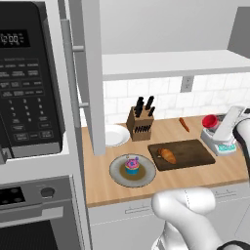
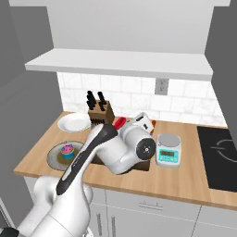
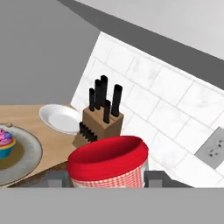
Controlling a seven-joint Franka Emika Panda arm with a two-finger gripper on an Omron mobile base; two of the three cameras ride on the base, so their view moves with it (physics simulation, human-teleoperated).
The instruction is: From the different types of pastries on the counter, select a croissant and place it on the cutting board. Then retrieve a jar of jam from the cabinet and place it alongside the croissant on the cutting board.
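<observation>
My gripper (image 3: 108,180) is shut on the jar of jam (image 3: 108,159), a squat red jar with a checked band that sits between the two fingertips. In the left base view the jar of jam (image 1: 210,121) hangs with the gripper (image 1: 216,125) over the counter (image 1: 171,188), past the far right corner of the cutting board (image 1: 193,151). The golden-brown croissant (image 1: 167,155) lies on the left half of that dark board. The pink-frosted cupcake (image 1: 132,165) stands on a round grey plate (image 1: 117,175) left of the board. The white cabinet shelf (image 1: 171,63) runs above.
A knife block (image 1: 140,124) and a white plate (image 1: 116,134) stand at the back of the counter, and a carrot (image 1: 183,124) lies behind the board. A kitchen scale (image 1: 217,141) sits under the hand. A microwave (image 1: 24,78) is at left, a cooktop (image 2: 222,157) at right.
</observation>
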